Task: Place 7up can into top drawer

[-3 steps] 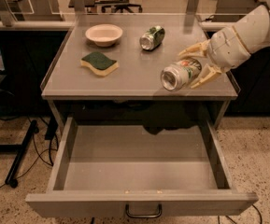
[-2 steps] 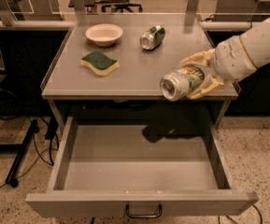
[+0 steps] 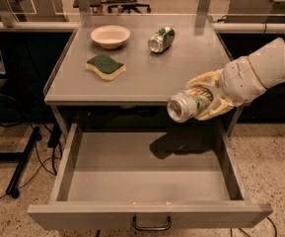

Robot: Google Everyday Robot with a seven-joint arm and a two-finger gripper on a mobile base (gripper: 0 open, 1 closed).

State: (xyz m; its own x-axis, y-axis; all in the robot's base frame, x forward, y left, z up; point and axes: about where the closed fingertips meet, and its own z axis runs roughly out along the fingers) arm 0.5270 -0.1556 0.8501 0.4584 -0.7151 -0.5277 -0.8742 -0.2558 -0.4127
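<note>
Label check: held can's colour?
7up can silvery with green, camera view; end effector grips it above top drawer.

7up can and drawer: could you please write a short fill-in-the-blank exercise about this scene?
The gripper holds the 7up can on its ____.
The can hangs above the top drawer, which is ____.
On the table, the ____ lies in front of the bowl.
Missing words: side; open; sponge.

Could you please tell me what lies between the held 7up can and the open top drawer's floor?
Nothing, per the camera view: the gripper, shut on the 7up can, hangs by the table's front-right edge above the top drawer's bare floor.
</note>
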